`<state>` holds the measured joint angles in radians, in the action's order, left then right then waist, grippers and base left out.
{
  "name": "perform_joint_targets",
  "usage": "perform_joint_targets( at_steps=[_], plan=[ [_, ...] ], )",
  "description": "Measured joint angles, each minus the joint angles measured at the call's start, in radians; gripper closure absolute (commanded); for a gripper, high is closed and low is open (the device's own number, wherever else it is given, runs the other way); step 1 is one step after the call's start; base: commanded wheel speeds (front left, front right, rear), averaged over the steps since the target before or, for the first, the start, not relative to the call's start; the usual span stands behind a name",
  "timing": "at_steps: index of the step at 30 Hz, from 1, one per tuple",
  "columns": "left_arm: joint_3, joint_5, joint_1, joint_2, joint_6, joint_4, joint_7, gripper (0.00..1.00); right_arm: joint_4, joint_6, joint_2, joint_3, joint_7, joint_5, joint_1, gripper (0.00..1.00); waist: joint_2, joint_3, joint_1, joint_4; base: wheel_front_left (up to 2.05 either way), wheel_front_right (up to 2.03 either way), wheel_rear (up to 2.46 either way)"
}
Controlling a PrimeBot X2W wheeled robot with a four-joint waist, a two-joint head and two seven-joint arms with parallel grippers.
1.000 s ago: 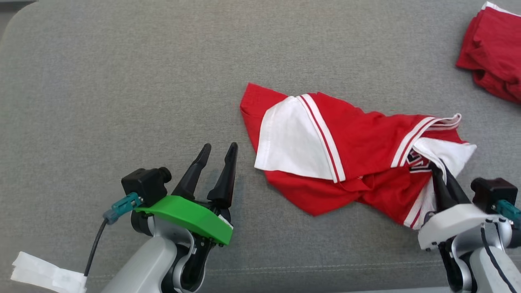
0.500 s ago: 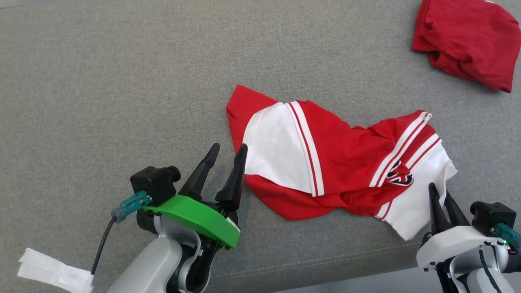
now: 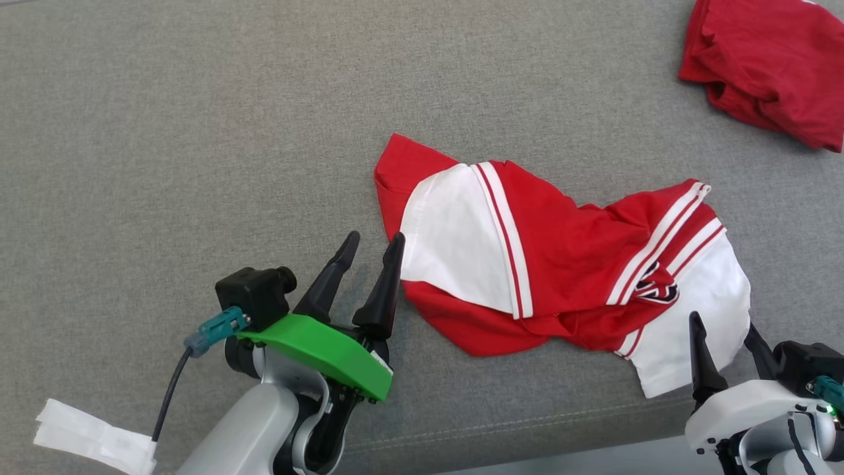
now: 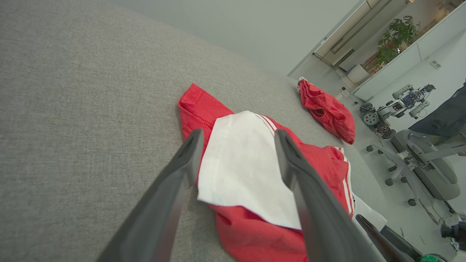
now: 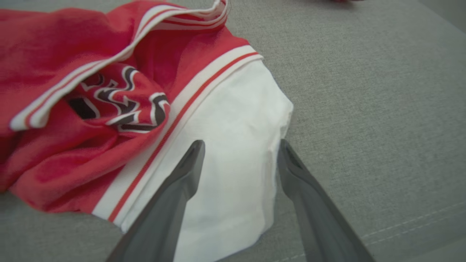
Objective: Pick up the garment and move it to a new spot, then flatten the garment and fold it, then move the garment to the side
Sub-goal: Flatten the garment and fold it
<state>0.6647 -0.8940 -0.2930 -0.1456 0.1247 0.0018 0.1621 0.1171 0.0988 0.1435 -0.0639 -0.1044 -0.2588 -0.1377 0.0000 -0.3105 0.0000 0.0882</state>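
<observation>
A crumpled red and white garment (image 3: 560, 264) with striped trim and a dark emblem lies in the middle of the grey cushion. My left gripper (image 3: 372, 247) is open just left of its white sleeve (image 4: 240, 163), fingertips close to the cloth edge. Over the other white sleeve (image 5: 233, 145) at the lower right, my right gripper (image 3: 722, 333) stands open with nothing pinched between its fingers. The garment (image 5: 91, 91) lies loose on the fabric.
A second red cloth (image 3: 765, 66) lies bunched at the far right corner. The grey cushion (image 3: 198, 132) has a stitched front edge near my arms. A white tag (image 3: 92, 439) hangs at the lower left. Office chairs (image 4: 426, 167) stand beyond the cushion.
My right gripper has let go of the white sleeve and opened wide, drawing back toward the front edge. The garment settled flatter. The head camera shifted a little. The left gripper stayed open.
</observation>
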Motion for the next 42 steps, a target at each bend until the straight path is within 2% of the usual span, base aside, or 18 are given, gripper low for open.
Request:
perform_joint_targets(
  at_steps=[8, 14, 22, 33, 42],
  plan=[
    [0.010, 0.000, 0.005, 0.011, 0.000, 0.000, -0.019, 0.00, -0.013, 0.000, -0.034, -0.031, 0.018, -0.033, -0.040, 0.00, 0.0000, 0.008, 0.0000, -0.025, 0.00, 0.00, 0.00],
    [0.057, -0.002, 0.043, 0.007, 0.000, 0.002, -0.076, 0.00, -0.021, 0.000, -0.031, -0.023, 0.018, -0.033, -0.048, 0.00, 0.0000, 0.004, 0.0000, -0.039, 0.00, 0.00, 0.00],
    [0.076, -0.071, 0.113, 0.013, 0.000, 0.022, -0.128, 0.00, -0.035, 0.000, -0.018, -0.022, 0.019, -0.031, -0.050, 0.00, 0.0000, -0.008, 0.0000, -0.049, 0.00, 0.00, 0.00],
    [0.040, -0.088, 0.095, 0.031, 0.000, 0.023, -0.126, 0.00, -0.059, 0.000, -0.018, -0.038, 0.022, -0.029, -0.043, 0.00, 0.0000, -0.036, 0.0000, -0.040, 0.00, 0.00, 0.00],
    [0.046, -0.088, 0.056, 0.036, -0.011, 0.046, -0.133, 0.00, -0.062, 0.000, -0.021, -0.034, 0.027, -0.029, -0.034, 0.00, 0.0000, -0.056, 0.0000, -0.020, 0.00, 0.00, 0.00]
  ],
)
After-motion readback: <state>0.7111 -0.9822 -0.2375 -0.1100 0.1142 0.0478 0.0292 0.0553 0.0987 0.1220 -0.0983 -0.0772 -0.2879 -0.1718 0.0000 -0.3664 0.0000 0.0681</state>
